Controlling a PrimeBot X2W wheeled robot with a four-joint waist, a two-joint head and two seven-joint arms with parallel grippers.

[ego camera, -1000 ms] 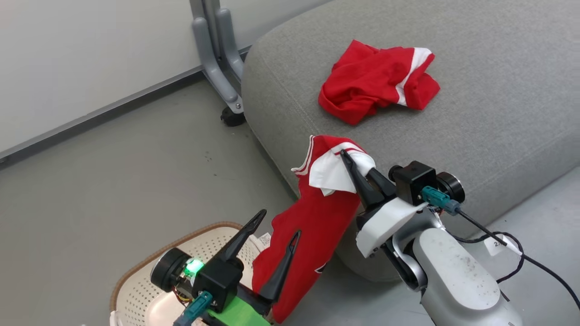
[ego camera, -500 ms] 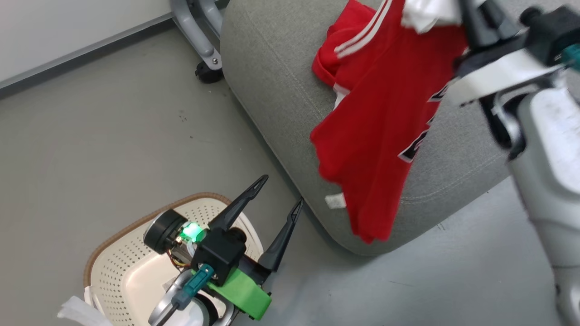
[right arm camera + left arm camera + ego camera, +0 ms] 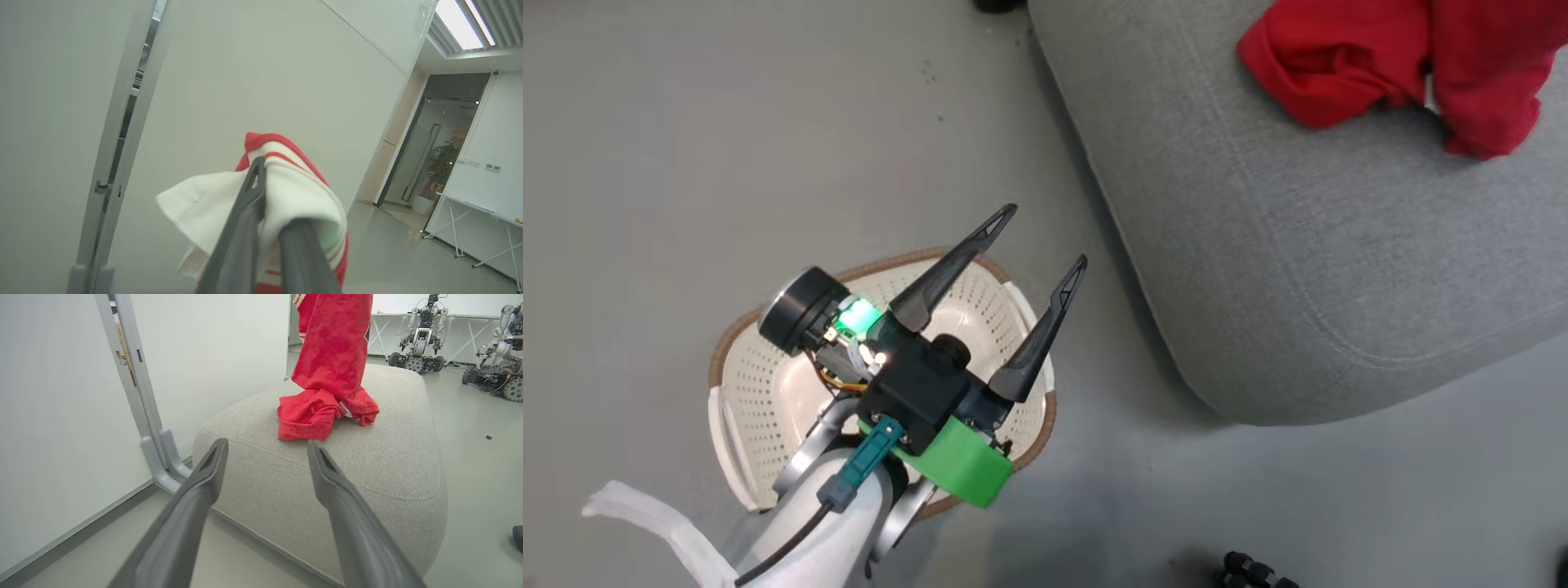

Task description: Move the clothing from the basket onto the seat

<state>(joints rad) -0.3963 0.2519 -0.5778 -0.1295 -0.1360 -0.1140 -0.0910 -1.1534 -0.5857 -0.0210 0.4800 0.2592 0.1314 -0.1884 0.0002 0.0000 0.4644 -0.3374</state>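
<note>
garment [image 3: 304,192]: white fold with red stripes, draped over the fingers [image 3: 245,222]
right tool [image 3: 267,183]: pinched tight on it
behind: pale wall [image 3: 265,73], far doorway [image 3: 449,122], potted plant [image 3: 443,167]

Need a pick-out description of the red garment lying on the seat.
Find the big grey seat by the white wall. On its top sits a crumpled garment, red, in a low heap. The hanging garment beside it is also red but drapes down from above; this one lies bunched on the cushion.
</note>
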